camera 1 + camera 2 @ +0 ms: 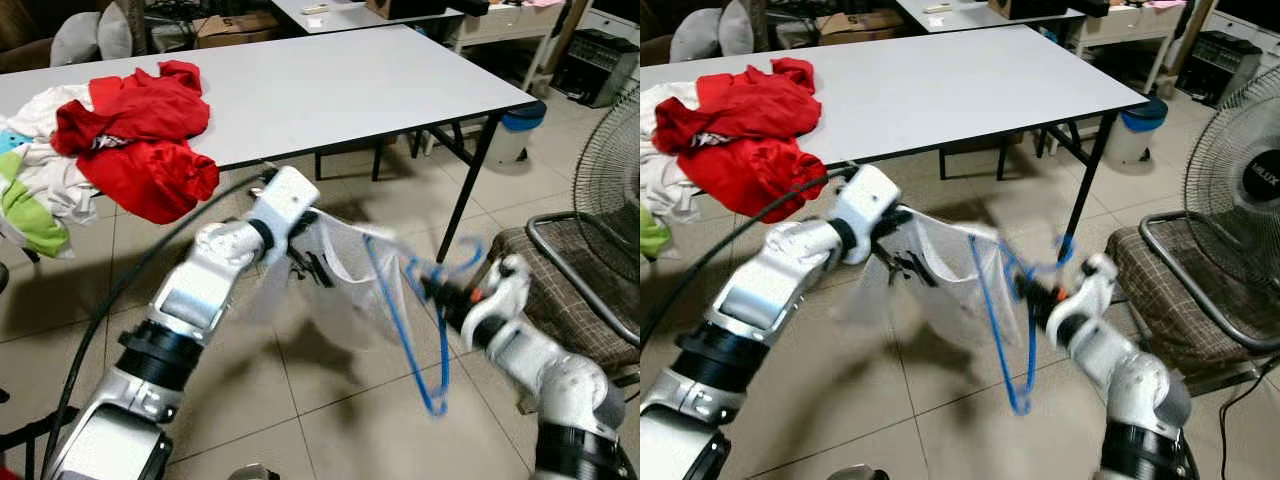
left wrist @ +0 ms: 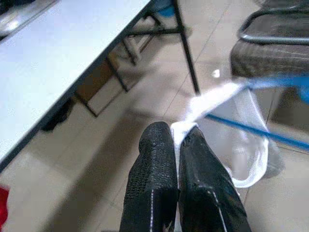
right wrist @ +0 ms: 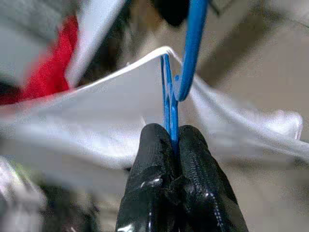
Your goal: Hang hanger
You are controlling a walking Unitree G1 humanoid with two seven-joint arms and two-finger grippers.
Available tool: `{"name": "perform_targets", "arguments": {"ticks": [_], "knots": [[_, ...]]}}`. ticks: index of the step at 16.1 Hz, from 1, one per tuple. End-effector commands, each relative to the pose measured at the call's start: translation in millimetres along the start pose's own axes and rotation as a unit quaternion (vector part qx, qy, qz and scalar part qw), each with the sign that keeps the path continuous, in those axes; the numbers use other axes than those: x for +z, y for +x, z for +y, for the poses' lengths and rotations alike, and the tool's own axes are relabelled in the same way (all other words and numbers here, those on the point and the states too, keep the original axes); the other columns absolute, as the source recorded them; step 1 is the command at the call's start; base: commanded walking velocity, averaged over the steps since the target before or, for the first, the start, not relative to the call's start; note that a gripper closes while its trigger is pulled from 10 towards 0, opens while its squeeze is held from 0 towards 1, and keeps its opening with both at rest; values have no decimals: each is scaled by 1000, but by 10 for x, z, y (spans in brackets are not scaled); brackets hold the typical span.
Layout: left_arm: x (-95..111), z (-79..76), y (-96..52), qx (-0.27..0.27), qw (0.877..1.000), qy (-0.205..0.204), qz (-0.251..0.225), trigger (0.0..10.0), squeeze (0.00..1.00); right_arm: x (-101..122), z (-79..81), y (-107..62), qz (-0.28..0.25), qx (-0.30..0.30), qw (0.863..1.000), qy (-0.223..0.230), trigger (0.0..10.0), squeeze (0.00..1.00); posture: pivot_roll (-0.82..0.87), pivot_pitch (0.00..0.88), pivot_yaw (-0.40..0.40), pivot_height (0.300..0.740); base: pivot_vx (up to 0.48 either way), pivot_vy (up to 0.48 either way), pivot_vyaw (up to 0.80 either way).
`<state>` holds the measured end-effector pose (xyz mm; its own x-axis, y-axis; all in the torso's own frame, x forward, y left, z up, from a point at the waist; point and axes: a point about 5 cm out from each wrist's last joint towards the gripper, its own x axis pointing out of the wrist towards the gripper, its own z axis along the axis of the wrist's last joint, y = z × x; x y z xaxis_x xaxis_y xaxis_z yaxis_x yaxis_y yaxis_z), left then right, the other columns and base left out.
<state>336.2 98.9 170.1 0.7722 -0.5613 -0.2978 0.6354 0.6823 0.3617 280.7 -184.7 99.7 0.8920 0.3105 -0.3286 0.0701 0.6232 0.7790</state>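
On the left, a heap of red clothes (image 1: 140, 140) lies on the white bench (image 1: 330, 85), with white and green clothes (image 1: 30, 200) beside it at the bench edge. In front of the bench, above the tiled floor (image 1: 330, 420), the left gripper (image 2: 176, 145) has its 2 fingers (image 2: 154, 169) pressed together on a fold of a thin white garment (image 1: 345, 275). This garment stretches in the air between the 2 arms. Further right, the blue hanger (image 1: 420, 330) hangs with only one end at the garment, its hook pointing up and its body tilted down toward the floor. The right gripper (image 3: 173, 137) holds the hanger near its neck, the 2 fingers closed tightly on the blue wire. At the far right stand a chair (image 1: 580, 270) with a checked cushion and a fan (image 1: 1240, 190).
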Motion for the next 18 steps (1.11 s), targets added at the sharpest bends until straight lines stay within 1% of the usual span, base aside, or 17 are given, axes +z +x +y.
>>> {"name": "perform_targets", "arguments": {"ticks": [1,2,3,4,5,7,8,10,11,12,13,14,15,16,17,18], "knots": [[-5,-43,-4,-13,1000,14,-10,10000,0,110,-31,-31,-33,-19,999,33,10000,0,-75,0,45,740,0,0,0],[-30,-114,8,-28,999,27,-23,10000,0,170,-61,3,-59,-45,994,80,10000,0,-78,0,45,740,0,0,0],[-35,-175,10,-41,998,33,-31,10000,0,239,-40,29,-94,-33,987,124,10000,0,-78,0,45,740,0,0,0],[-10,-222,2,-55,997,26,-44,10000,0,275,-66,45,-108,-45,984,135,10000,0,-89,0,49,740,0,0,0],[36,-305,-24,-82,995,4,-65,10000,0,300,-118,108,-113,-71,981,141,10000,0,-91,0,49,740,0,0,0],[61,-370,-34,-97,992,3,-81,10000,0,312,-114,172,-112,-85,977,160,10000,0,-85,0,39,740,0,0,0],[29,-443,-40,-112,990,20,-83,10000,0,358,-48,235,-123,-84,969,199,10000,0,-81,0,29,740,0,0,0],[-63,-489,-19,-107,990,50,-74,10000,0,453,59,281,-146,-63,959,236,10000,0,-81,0,29,740,0,0,0],[-133,-573,-4,-114,986,96,-73,10000,0,578,151,340,-175,-46,946,269,10000,0,-80,0,21,740,0,0,0],[-153,-617,-9,-124,981,132,-76,10000,0,644,192,380,-189,-40,938,287,10000,0,-82,0,20,740,0,0,0],[-162,-634,-12,-127,978,146,-78,10000,0,689,249,412,-194,-33,938,287,10000,0,-82,0,20,740,0,0,0],[-149,-638,-16,-126,978,144,-84,10000,0,722,315,442,-195,-25,939,282,10000,0,-82,0,20,740,0,0,0],[-137,-643,-21,-128,977,145,-88,10000,0,734,333,459,-195,-26,939,283,10000,0,-82,0,20,740,0,0,0],[-112,-654,-31,-133,974,156,-98,10000,0,742,348,479,-195,-28,941,275,10000,0,-82,0,20,740,0,0,0],[-64,-670,-39,-133,972,151,-119,10000,0,750,359,507,-197,-33,943,267,10000,0,-82,0,20,740,0,0,0],[-50,-672,-39,-132,972,148,-123,10000,0,753,361,515,-196,-34,944,261,10000,0,-82,0,20,740,0,0,0]]}}
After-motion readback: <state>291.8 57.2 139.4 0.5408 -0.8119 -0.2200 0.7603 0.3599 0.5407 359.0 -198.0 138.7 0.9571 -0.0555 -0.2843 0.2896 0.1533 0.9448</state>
